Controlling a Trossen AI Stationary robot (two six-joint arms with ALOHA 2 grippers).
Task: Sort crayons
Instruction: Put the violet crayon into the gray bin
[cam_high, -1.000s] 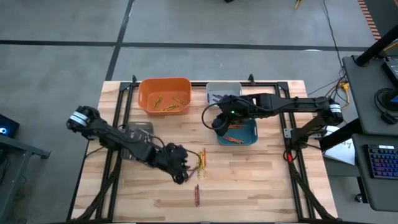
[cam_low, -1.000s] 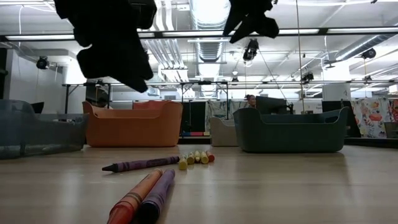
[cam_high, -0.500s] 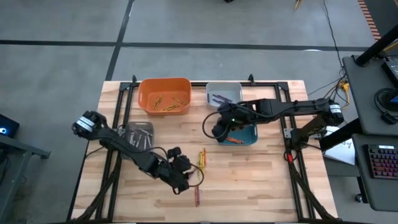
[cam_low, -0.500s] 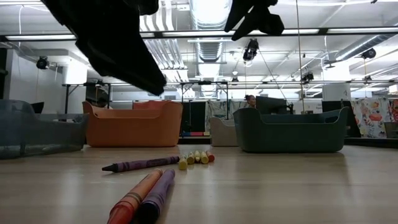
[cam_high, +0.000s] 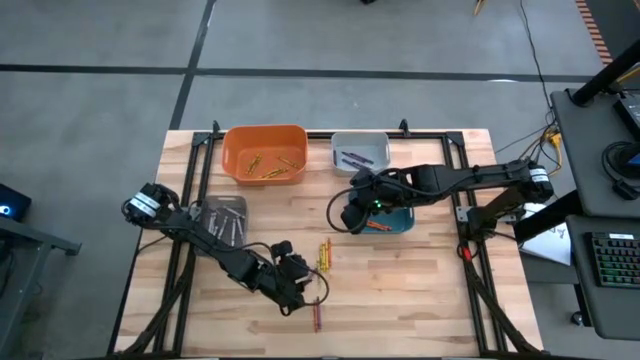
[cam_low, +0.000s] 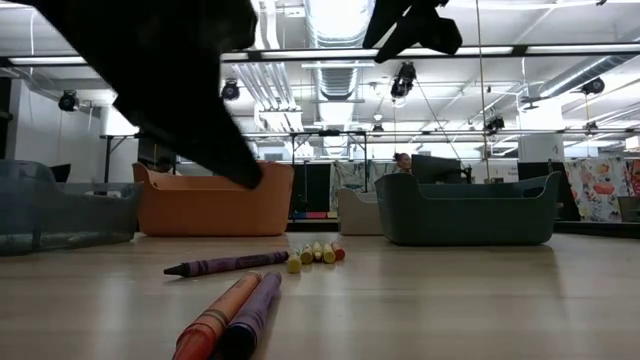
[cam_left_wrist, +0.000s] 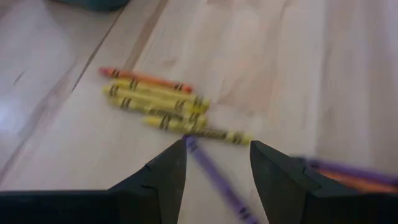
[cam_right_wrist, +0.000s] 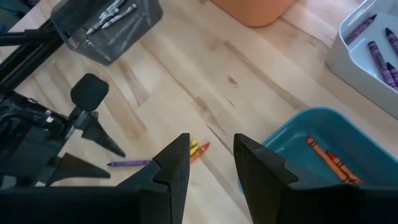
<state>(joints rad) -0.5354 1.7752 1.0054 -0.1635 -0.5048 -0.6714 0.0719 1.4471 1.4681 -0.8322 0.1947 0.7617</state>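
While my left gripper (cam_left_wrist: 212, 163) hangs open and empty just over a purple crayon (cam_left_wrist: 214, 176) on the bench (cam_high: 420, 290), I see the yellow crayons (cam_left_wrist: 158, 102) and one orange crayon (cam_left_wrist: 146, 79) lying beside it. My right gripper (cam_right_wrist: 211, 158) is open, empty, above the teal bin (cam_right_wrist: 283, 140).

The table (cam_high: 420, 280) is pale wood planking with a smooth, faintly shiny finish. The orange bin (cam_high: 264, 155), blue bin (cam_high: 405, 221), white bin (cam_high: 361, 150) and grey bin (cam_high: 218, 218) look like smooth plastic. The crayons (cam_left_wrist: 163, 104) wear matt paper wrappers.
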